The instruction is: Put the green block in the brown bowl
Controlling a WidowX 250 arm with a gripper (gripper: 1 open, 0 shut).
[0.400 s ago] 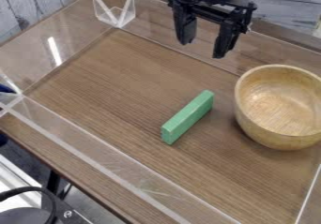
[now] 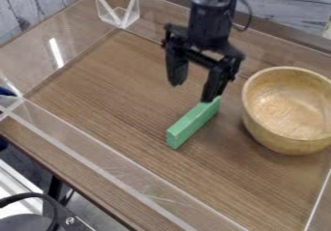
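Note:
The green block (image 2: 192, 122) lies flat on the wooden table, a long thin bar running diagonally from lower left to upper right. Right of it stands the brown bowl (image 2: 291, 108), a round light wooden bowl with nothing inside. My gripper (image 2: 198, 80) hangs pointing down just above the block's upper right end, its two black fingers (image 2: 175, 69) spread wide apart and nothing between them. The right finger's tip sits close over the block's far end; I cannot tell whether it touches.
Clear acrylic walls (image 2: 77, 153) fence the wooden table (image 2: 104, 90) on all sides. A clear bracket (image 2: 119, 11) sits at the back left corner. The bowl stands close to the right wall.
The gripper has come down and moved left, from the back of the table above the bowl's far side to just over the block's upper end. Its fingers stay spread.

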